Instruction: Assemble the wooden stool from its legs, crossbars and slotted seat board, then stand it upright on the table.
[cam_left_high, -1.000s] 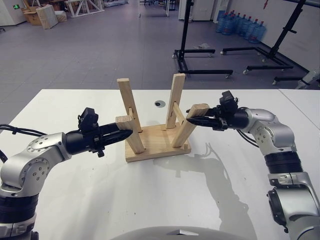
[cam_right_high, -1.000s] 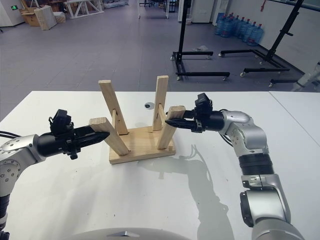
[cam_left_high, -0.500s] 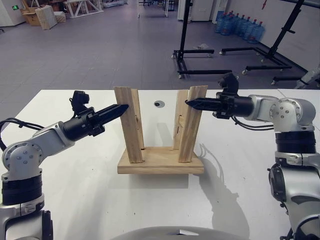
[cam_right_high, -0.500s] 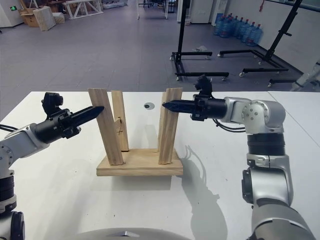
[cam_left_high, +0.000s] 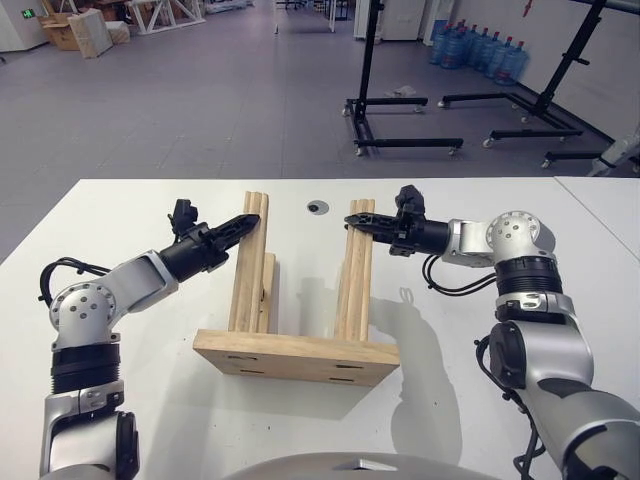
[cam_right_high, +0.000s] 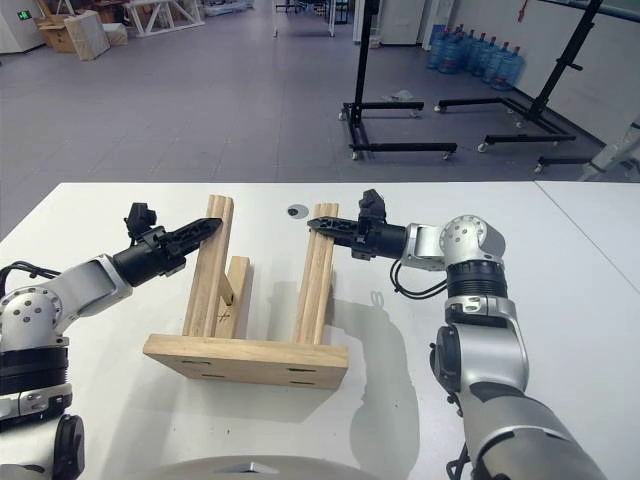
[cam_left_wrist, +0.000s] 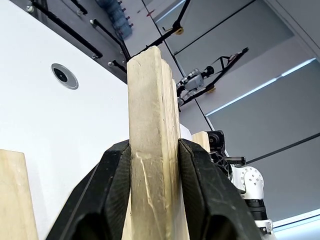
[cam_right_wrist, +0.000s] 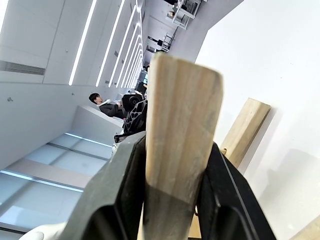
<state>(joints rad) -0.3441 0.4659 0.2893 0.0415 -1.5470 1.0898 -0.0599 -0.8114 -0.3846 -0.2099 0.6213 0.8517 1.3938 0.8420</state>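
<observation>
Your left gripper (cam_left_high: 252, 218) is clenched on the top of the left leg (cam_left_high: 248, 275), and your right gripper (cam_left_high: 352, 219) on the top of the right leg (cam_left_high: 353, 285). The stool (cam_left_high: 300, 345) is held tipped over in the middle of the table (cam_left_high: 130, 400), with its seat board (cam_left_high: 250, 352) tilted and its legs leaning toward the back. To turn it over, you probably need to lift both sides evenly and rotate them together, or a leg may work out of its slot.

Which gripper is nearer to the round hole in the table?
Right. The right gripper clamps the right leg just right of the hole; the left gripper clamps the left leg, farther off on the hole's other side.
</observation>
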